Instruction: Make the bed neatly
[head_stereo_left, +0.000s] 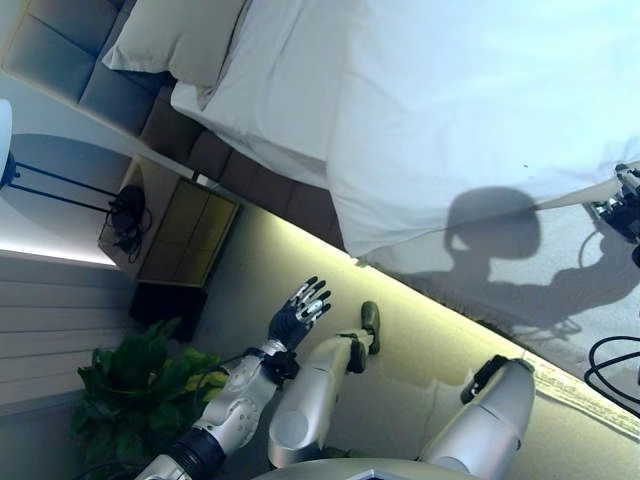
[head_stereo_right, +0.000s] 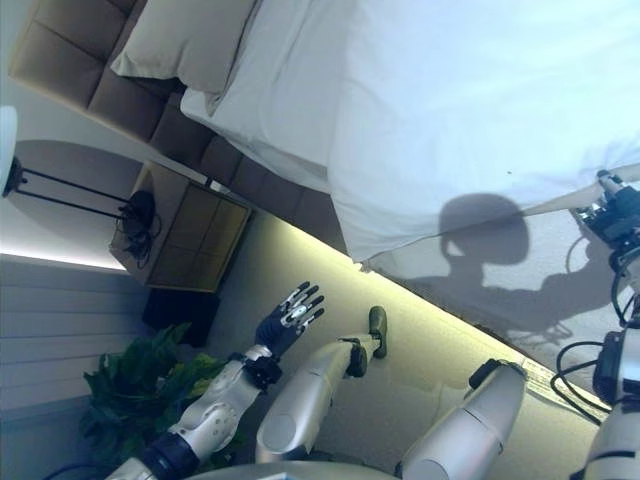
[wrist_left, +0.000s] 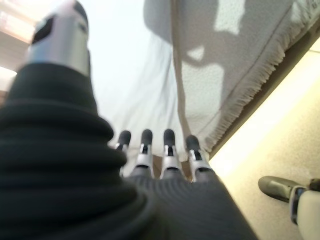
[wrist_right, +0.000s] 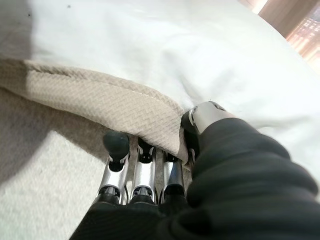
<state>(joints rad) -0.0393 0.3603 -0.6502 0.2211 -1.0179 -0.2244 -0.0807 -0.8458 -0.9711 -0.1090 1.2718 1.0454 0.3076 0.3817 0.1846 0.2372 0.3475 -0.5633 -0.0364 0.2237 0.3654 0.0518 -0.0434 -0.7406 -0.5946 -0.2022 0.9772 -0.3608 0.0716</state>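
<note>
A bedroom: a made-up bed (head_stereo_left: 480, 110) with pillow (head_stereo_left: 175, 40), padded headboard (head_stereo_left: 60, 55), wooden nightstand (head_stereo_left: 185, 235), and potted plant (head_stereo_left: 140, 385).

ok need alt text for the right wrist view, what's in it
The robot's right hand, under its dark ribbed cover, pinches the folded edge of a beige woven blanket between its silver fingers and thumb. A smooth white duvet lies over the blanket and fills the upper part of the view.

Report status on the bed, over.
Left hand open, clear of the bed. Right hand pinching the beige blanket edge under the white duvet. Pillow at headboard. Nothing in the way.
</note>
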